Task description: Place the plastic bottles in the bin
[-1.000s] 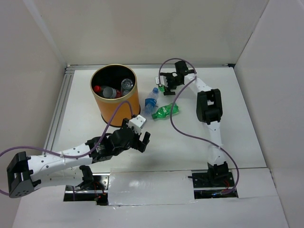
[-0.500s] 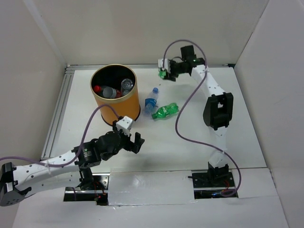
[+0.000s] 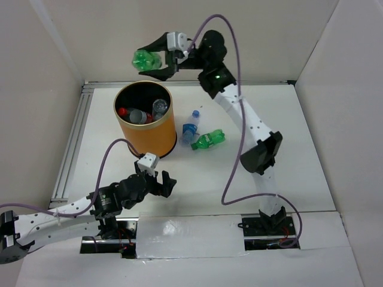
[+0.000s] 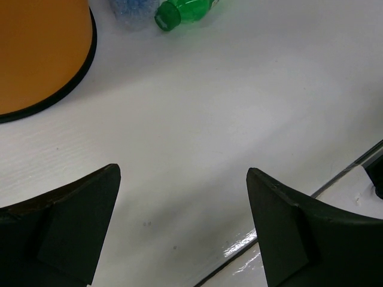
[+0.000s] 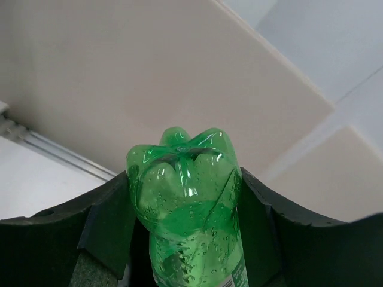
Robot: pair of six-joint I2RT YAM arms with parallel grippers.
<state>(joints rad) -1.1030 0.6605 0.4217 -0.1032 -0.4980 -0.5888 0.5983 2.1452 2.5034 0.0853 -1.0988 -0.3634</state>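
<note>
My right gripper [image 3: 149, 61] is shut on a green bottle [image 3: 145, 60] and holds it high in the air, just behind the far rim of the orange bin [image 3: 145, 128]. The wrist view shows the bottle's base [image 5: 184, 179] wedged between the fingers. The bin holds a red-capped bottle [image 3: 125, 112] and clear ones [image 3: 159, 107]. A blue-label bottle [image 3: 191, 124] and a second green bottle [image 3: 208, 139] lie on the table right of the bin. My left gripper [image 3: 160, 181] is open and empty, low over the table in front of the bin [image 4: 42, 54].
White walls enclose the table on three sides. A metal rail [image 3: 72, 143] runs along the left edge. The lying green bottle's cap [image 4: 167, 16] shows at the top of the left wrist view. Purple cables trail from both arms.
My right arm lifted the green bottle from the back of the table and swung it up and left to above the bin's far side. My left arm drew back toward its base.
</note>
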